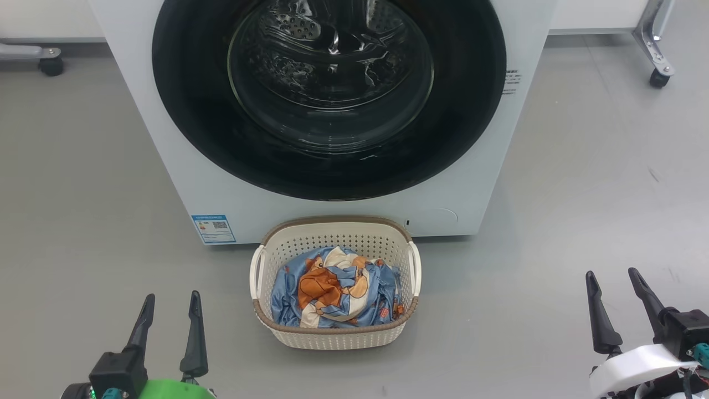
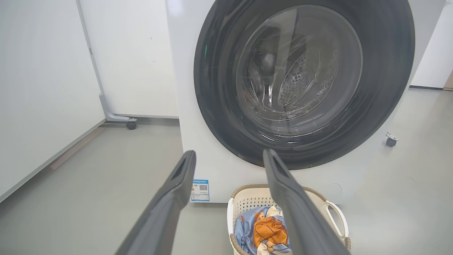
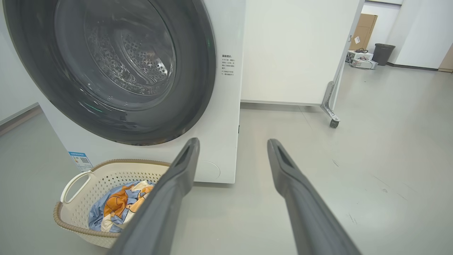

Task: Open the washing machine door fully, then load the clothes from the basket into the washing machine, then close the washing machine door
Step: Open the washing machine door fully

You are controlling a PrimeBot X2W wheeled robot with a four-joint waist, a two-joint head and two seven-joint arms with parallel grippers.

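Basket [image 1: 338,339] sits at six o'clock under the shut door [image 1: 194,111], clothes [image 1: 332,288] likely handy for loading; left gripper [image 1: 171,295] and right gripper [image 1: 611,272] wait empty, fingers spread.

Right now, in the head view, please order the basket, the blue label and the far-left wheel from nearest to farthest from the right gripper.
1. Basket, on the floor to the left of the right gripper.
2. Blue label, low on the left corner of the machine.
3. Wheel, far back at the left.

1 washing machine [image 1: 221,205], 1 basket [image 1: 332,339], 1 left pincer [image 1: 171,295], 1 right pincer [image 1: 610,271].
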